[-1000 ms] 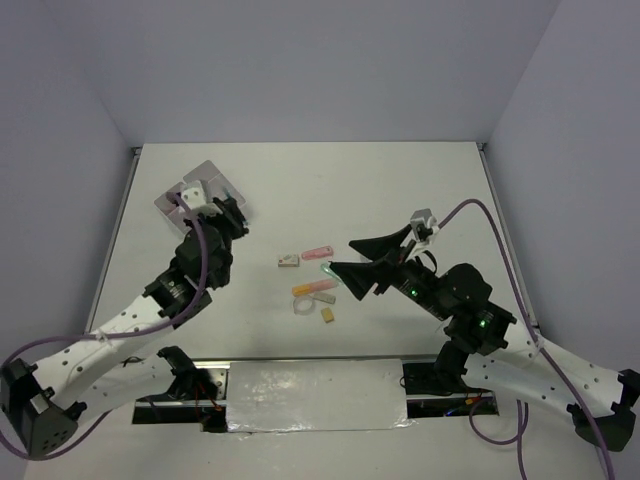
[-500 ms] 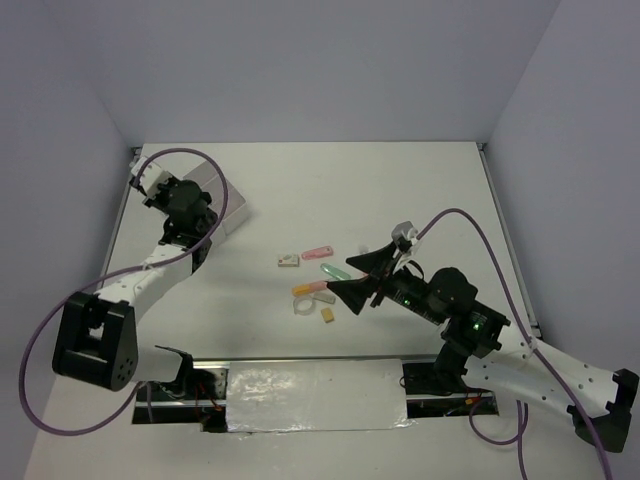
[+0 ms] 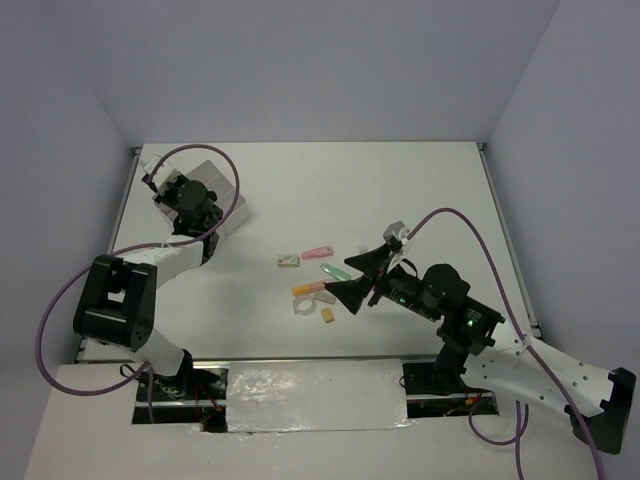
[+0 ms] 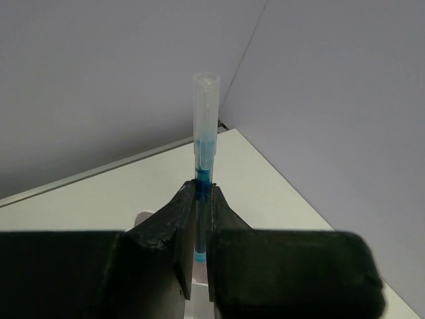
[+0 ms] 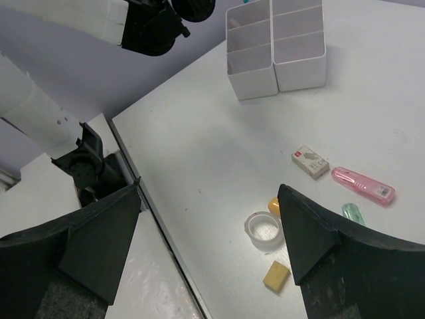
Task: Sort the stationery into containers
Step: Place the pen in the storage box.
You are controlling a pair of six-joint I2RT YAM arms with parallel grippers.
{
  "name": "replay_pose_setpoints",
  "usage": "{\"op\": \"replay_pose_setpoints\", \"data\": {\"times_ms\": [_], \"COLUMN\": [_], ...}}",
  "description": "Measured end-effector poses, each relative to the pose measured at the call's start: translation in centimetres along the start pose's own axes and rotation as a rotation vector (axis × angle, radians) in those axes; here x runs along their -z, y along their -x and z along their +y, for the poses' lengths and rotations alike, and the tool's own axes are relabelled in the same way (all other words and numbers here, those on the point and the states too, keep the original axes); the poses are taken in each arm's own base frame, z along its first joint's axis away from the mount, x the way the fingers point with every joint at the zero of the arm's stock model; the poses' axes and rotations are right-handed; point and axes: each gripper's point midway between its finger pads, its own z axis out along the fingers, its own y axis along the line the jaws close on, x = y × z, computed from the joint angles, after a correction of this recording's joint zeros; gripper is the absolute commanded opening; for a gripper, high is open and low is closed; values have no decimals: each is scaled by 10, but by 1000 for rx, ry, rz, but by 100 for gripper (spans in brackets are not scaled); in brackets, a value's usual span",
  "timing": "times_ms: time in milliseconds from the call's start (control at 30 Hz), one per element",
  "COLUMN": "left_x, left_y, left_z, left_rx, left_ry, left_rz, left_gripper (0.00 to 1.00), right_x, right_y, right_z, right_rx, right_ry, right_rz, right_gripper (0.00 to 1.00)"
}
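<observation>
The left arm (image 3: pixel 188 203) reaches to the far left corner of the counter (image 3: pixel 400 190), where the containers (image 3: pixel 215 172) stand. The left jaws are clenched on a thin blue pen (image 4: pixel 202 193), pinching it low on the barrel so that most of its length and its clear end stick out past the tips. That grip seems chosen to let the pen slide lengthwise into a narrow compartment once released. A sliver of white below the jaws in the left wrist view may be a compartment wall, but which compartment lies underneath cannot be told. The rest of the stationery lies loose in a small cluster at the middle of the counter, well apart from the containers. It includes a pink marker (image 5: pixel 363 185) and a white eraser with a red label (image 5: pixel 310 161) on the far side. A green marker (image 5: pixel 353 213) and an orange marker (image 5: pixel 273 205) lie in the middle. A clear tape ring (image 5: pixel 263 228) and a tan eraser (image 5: pixel 276 276) are nearest. The right arm (image 3: pixel 440 290) leans in from the right with its jaws spread wide and holding nothing, poised over the right edge of that cluster. From the overhead view they sit closest to the green marker, which looks like the next pick. The open stance suits a descent onto a small flat-lying item. The sorting is far from finished.
</observation>
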Motion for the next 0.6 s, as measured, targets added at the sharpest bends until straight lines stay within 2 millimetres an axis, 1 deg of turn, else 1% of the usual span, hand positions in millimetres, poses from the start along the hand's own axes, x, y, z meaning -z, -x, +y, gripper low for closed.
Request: {"op": "replay_pose_setpoints", "data": {"times_ms": [133,233,300,367,433,500,533,600], "left_x": [-4,-7,-8,-9,-7,-5,-4,-2], "left_y": [-19,-37,-47,-53,-59,-65,-69,-75], "left_z": [5,11,16,19,22,27,29,34], "left_rx": [-24,-45,-56,-51,-36,-30,-24,-23], "left_ry": [5,12,19,26,30,35,38,44], "left_rz": [14,31,42,49,58,69,77,91], "left_gripper": [6,10,18,23,30,33,37,41], "right_x": [-1,-2,-2,-3,-5,-6,-7,-9], "right_y": [-1,-4,-5,-8,-10,-13,-15,-18], "right_z": [-3,-2,-2,-2,-2,-3,-4,-5], "right_rx": [0,0,2,2,1,-1,-1,-2], "right_ry": [-1,8,13,18,19,18,16,15], "right_rz": [5,18,26,35,45,56,62,73], "right_gripper": [91,91,91,91,91,91,91,91]}}
